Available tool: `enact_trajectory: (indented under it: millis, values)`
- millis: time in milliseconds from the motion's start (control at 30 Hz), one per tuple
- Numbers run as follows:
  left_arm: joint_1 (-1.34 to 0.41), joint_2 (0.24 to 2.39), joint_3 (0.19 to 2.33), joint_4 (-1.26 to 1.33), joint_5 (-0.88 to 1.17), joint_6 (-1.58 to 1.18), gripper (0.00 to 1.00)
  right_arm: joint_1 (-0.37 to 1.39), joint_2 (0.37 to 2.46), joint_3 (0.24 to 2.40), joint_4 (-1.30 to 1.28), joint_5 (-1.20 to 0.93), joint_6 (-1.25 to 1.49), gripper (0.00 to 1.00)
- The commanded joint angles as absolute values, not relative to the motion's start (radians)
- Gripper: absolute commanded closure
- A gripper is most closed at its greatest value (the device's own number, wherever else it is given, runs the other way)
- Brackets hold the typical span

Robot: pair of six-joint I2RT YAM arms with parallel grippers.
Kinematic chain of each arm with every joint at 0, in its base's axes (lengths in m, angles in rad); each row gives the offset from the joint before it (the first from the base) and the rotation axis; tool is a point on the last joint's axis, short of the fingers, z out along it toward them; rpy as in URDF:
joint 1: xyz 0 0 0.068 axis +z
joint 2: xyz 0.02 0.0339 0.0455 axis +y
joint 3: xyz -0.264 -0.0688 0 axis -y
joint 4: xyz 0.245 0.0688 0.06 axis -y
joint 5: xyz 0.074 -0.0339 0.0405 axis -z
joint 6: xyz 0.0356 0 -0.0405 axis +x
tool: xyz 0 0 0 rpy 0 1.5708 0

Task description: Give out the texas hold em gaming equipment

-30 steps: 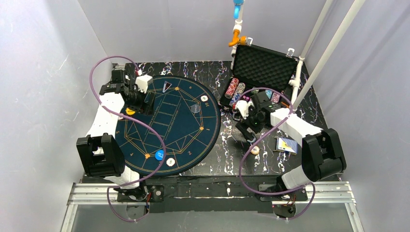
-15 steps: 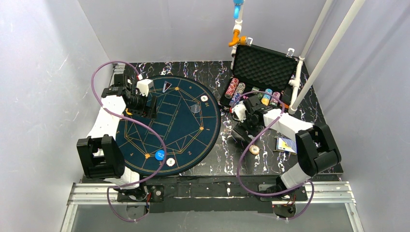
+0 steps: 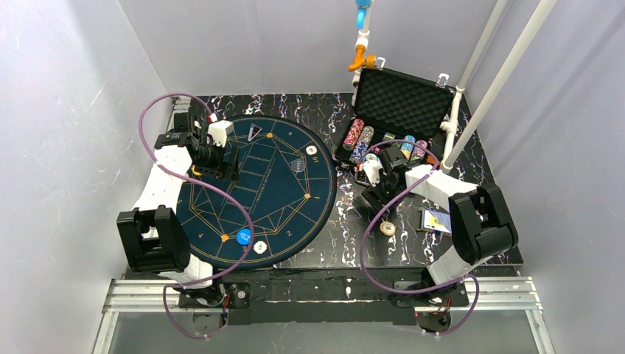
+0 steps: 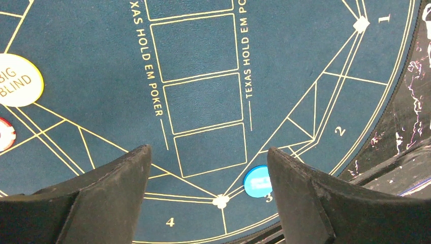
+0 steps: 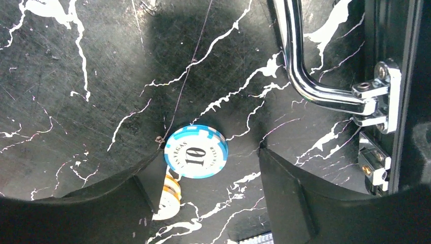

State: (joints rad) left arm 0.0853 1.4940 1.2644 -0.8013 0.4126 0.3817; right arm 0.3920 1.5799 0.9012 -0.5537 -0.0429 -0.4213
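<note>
My right gripper (image 5: 208,155) (image 3: 373,198) hovers open over the black marble table in front of the case. A blue-and-white "10" poker chip (image 5: 195,151) lies between its jaws, against the left fingertip and apart from the right one. An orange chip (image 5: 167,199) (image 3: 388,228) peeks from behind that left finger. Over the dark-blue mat (image 3: 280,199), my left gripper (image 4: 208,152) (image 3: 221,166) is open and holds nothing. On the mat lie a blue button disc (image 4: 258,181) (image 3: 242,237), a yellow "big blind" disc (image 4: 18,80) and a red chip (image 4: 4,134).
The open black case (image 3: 402,99) stands at the back right with rows of chips (image 3: 357,138) along its front; its chrome handle (image 5: 305,86) is close to my right gripper. Playing cards (image 3: 436,220) lie near the right arm. White chips (image 3: 259,247) (image 3: 312,150) rest on the mat.
My right gripper has shifted slightly left and its jaws have narrowed round the blue-and-white chip. The left gripper turned a little at first, then stayed still.
</note>
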Motion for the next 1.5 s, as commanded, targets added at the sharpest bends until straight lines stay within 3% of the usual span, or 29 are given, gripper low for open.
enact_trajectory:
  millis: [0,333,533,700,867,1200,1467]
  values:
    - [0.082,1.45,1.272,-0.818,0.437,0.386,0.17,0.377,1.615,0.906,-0.591,-0.094,-0.443,0.29]
    - [0.082,1.45,1.276,-0.81,0.423,0.387,0.17,0.378,1.642,0.911,-0.628,-0.13,-0.483,0.53]
    - [0.082,1.457,1.278,-0.807,0.423,0.385,0.17,0.381,1.612,0.92,-0.642,-0.201,-0.503,0.59]
    - [0.081,1.462,1.279,-0.805,0.423,0.379,0.17,0.396,1.581,0.944,-0.646,-0.233,-0.517,0.88]
    - [0.082,1.466,1.278,-0.805,0.426,0.375,0.17,0.43,1.571,0.988,-0.652,-0.256,-0.523,0.98]
    - [0.119,1.52,1.339,-0.826,0.518,0.288,0.17,0.575,1.636,1.198,-0.609,-0.243,-0.522,0.99]
    - [0.227,1.567,1.409,-0.849,0.637,0.194,0.16,0.773,1.866,1.445,-0.57,-0.198,-0.473,0.96]
